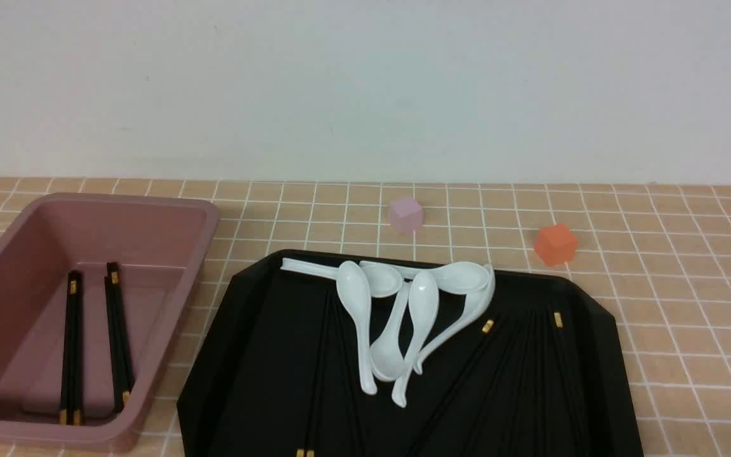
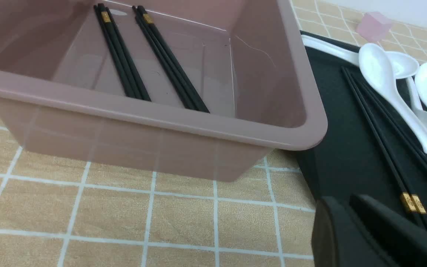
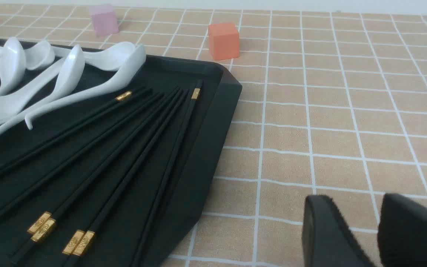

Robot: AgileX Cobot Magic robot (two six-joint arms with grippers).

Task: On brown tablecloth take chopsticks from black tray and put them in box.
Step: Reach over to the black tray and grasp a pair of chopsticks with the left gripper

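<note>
The black tray (image 1: 264, 355) lies on the brown tablecloth (image 1: 689, 285), and the pink box (image 1: 207, 222) stands to its left. Two bunches of black chopsticks (image 1: 72, 343) lie in the box, also seen in the left wrist view (image 2: 124, 63). Several more chopsticks (image 3: 135, 148) lie fanned on the tray's right part, and two pairs lie on its left part. My left gripper (image 2: 341, 202) hovers empty by the tray's near left corner, fingers close together. My right gripper (image 3: 354, 202) is open and empty over the cloth right of the tray. Neither shows in the front view.
Several white spoons (image 1: 397, 317) are heaped on the tray's far middle. A small pink cube (image 1: 405, 214) and an orange cube (image 1: 556, 244) stand on the cloth behind the tray. A white wall closes the far side.
</note>
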